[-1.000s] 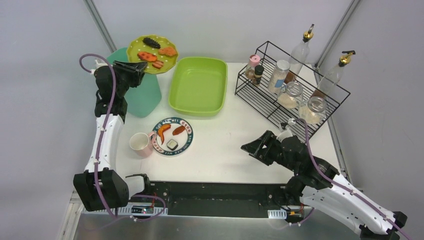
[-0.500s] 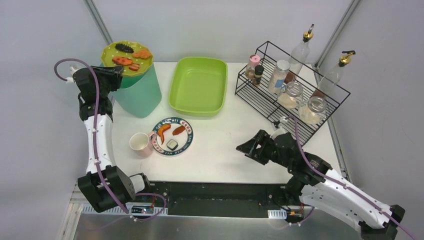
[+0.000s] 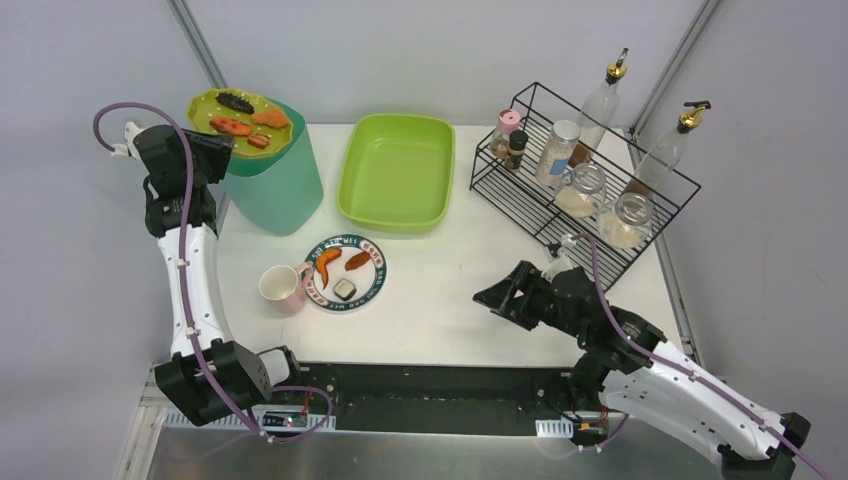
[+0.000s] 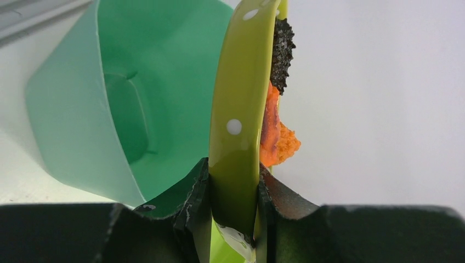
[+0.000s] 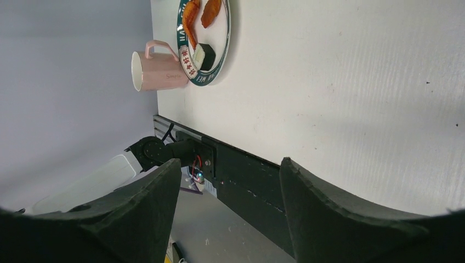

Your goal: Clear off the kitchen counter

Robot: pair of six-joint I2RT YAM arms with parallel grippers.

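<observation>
The smooth matte white counter (image 3: 450, 290) lies flat behind its black front rail (image 3: 430, 385); above its bare near-right stretch the right claw (image 3: 492, 297) hangs with jaws wide and empty. At the far-left edge the left claw (image 4: 233, 178) pinches the glossy dotted rim of a lime plate (image 4: 236, 98) of food (image 4: 274, 137), tilted over a teal plastic bin (image 3: 275, 190), perhaps not touching it.

The left arm (image 3: 192, 290) and the right arm (image 3: 700, 397) each consist of white moulded link shells, marked with a row of small dark dots along the side and joined by matte black joint housings. A flexible purple cable (image 3: 188, 270) runs externally along each arm. The left gripper (image 4: 233, 183) and the right gripper (image 5: 230, 164) each carry two matte black, wedge-shaped fingers (image 5: 329, 219); those of the left gripper show pale scuffing at the inner edges.
</observation>
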